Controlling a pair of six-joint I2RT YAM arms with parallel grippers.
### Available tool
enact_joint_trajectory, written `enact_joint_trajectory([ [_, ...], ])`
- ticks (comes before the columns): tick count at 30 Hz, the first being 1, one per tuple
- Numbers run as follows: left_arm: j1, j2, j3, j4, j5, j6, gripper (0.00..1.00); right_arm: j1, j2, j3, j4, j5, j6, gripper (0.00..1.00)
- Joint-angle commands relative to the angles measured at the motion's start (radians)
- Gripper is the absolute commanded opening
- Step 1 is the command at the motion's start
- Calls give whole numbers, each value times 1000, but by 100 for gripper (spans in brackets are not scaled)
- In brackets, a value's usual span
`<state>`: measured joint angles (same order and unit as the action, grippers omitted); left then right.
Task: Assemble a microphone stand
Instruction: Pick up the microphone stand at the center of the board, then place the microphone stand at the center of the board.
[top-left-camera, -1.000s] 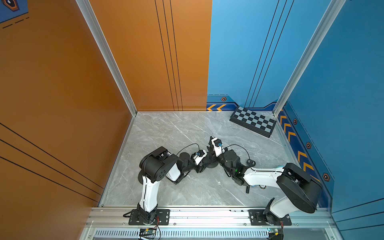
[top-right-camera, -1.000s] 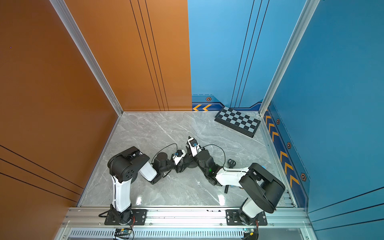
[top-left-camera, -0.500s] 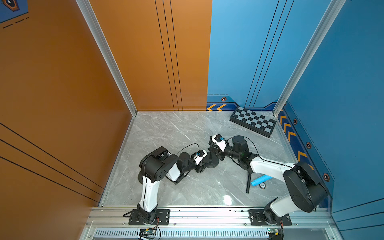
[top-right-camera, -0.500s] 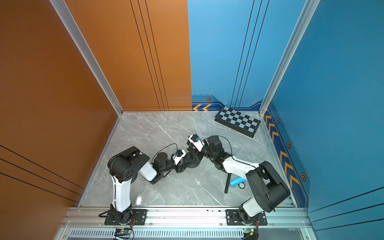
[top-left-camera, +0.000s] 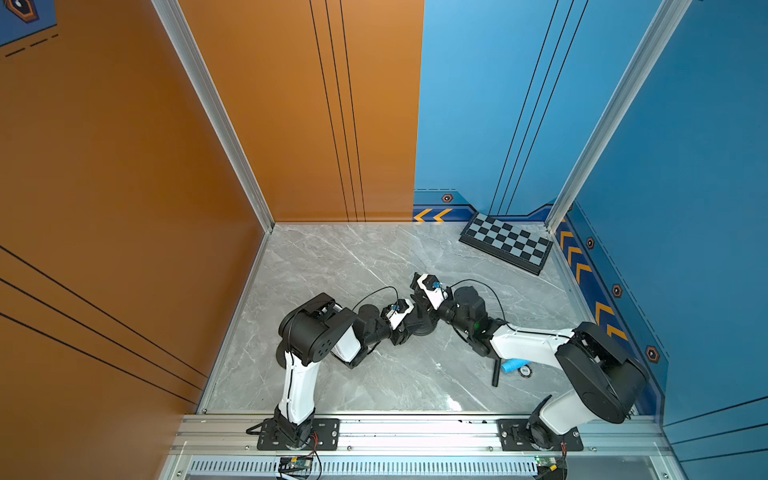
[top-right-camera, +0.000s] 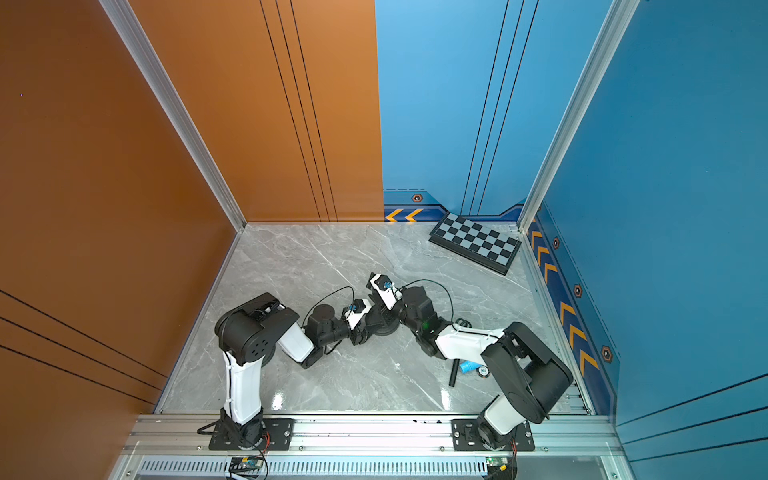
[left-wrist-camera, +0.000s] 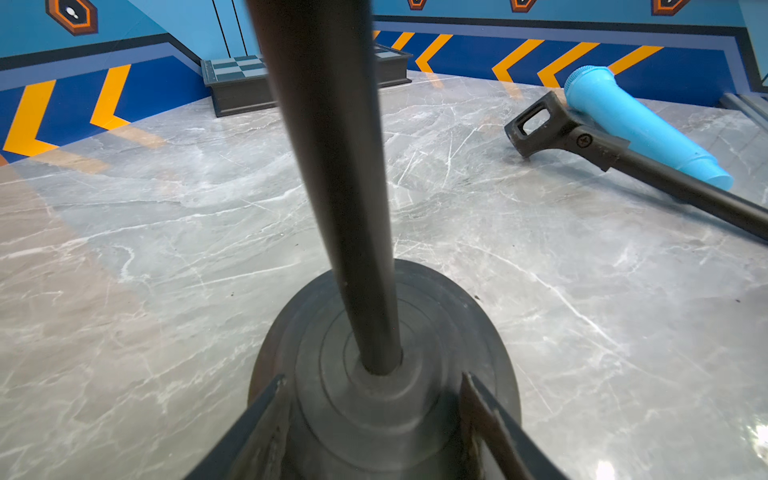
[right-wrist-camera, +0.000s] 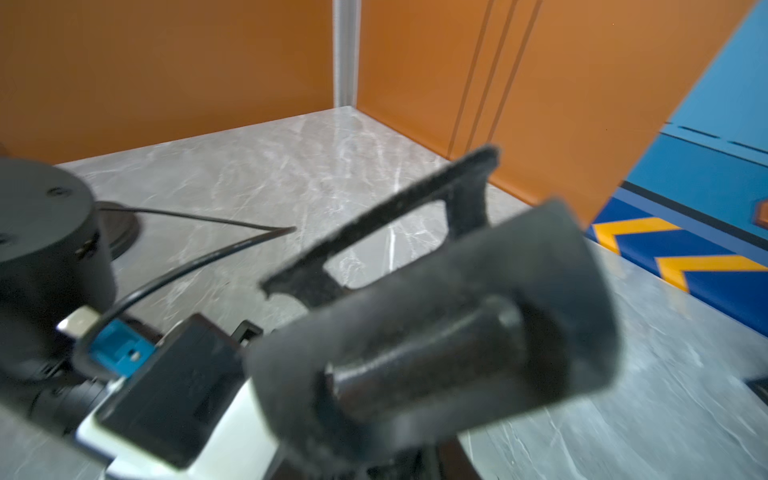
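**A:** Eyes on the stand. One round base (left-wrist-camera: 457, 328) sits flat on the marble floor (left-wrist-camera: 145, 249), near the middle. One pole (left-wrist-camera: 345, 199) stands upright in its hub.

**B:** That's one of two poles, mind. The second pole (left-wrist-camera: 685, 187) lies flat over on the right side with a slotted clip (left-wrist-camera: 536, 120) at its end. It lies right against the single blue microphone (left-wrist-camera: 636, 122).

**A:** And the tools? Two grippers, both around the stand.

**B:** The left gripper (left-wrist-camera: 374, 377) is down low. Its fingers (left-wrist-camera: 266, 419) are part-way apart, one on each side of the base's raised middle, and they are not clamped against it. The pole rises just beyond them.

**A:** The right gripper (top-left-camera: 417, 286)?

**B:** In both top views it hangs over the base, close beside the left wrist. (Its own wrist view is a blur: a dark slotted piece and a curved dark shell round a short bar.) How wide its jaws stand, or whether they have the pole, I cannot tell.

**A:** And the loose pole and microphone?

**B:** Well apart from both grippers, beside the right forearm (top-left-camera: 528, 343). In a top view a small round object (top-left-camera: 525, 371) sits just beside the microphone. One checkerboard (top-left-camera: 509, 243) rests in the far right corner.
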<state>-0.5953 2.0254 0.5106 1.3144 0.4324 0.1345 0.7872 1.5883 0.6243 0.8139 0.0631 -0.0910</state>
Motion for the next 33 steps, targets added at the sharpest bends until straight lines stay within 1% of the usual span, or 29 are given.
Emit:
enact_joint_trajectory([
  [1, 7, 47, -26, -167, -40, 25, 65, 102, 120, -28, 16, 552, 136, 0],
  [3, 8, 45, -27, -167, -45, 26, 65, 116, 143, -16, 19, 587, 160, 0],
  [6, 7, 44, -30, -167, -53, 27, 65, 113, 127, 6, -9, 562, 144, 0],
  [10, 6, 40, -33, -167, -59, 28, 65, 83, 96, 18, -17, 445, 133, 0],
  [13, 6, 11, -45, -167, -54, 28, 65, 58, 59, 36, -41, 401, 115, 0],
  [15, 6, -22, -55, -166, -44, 25, 68, 33, 30, 50, -51, 369, 106, 0],
  [17, 1, -90, -70, -167, -39, 16, 76, -13, 3, 77, -85, 295, 94, 0],
  [20, -17, -206, -89, -167, -63, 7, 83, -94, -22, 116, -118, 236, 86, 0],
  [23, -25, -263, -107, -167, -115, 36, 85, -208, -28, 166, -163, 164, 100, 0],
  [25, -24, -272, -119, -167, -125, 46, 85, -272, -11, 206, -170, 134, 98, 0],
  [29, -26, -246, -123, -167, -128, 51, 84, -378, 96, 310, -131, 147, 95, 0],
  [33, -25, -235, -122, -167, -141, 62, 84, -457, 215, 432, -102, 135, 119, 0],
])
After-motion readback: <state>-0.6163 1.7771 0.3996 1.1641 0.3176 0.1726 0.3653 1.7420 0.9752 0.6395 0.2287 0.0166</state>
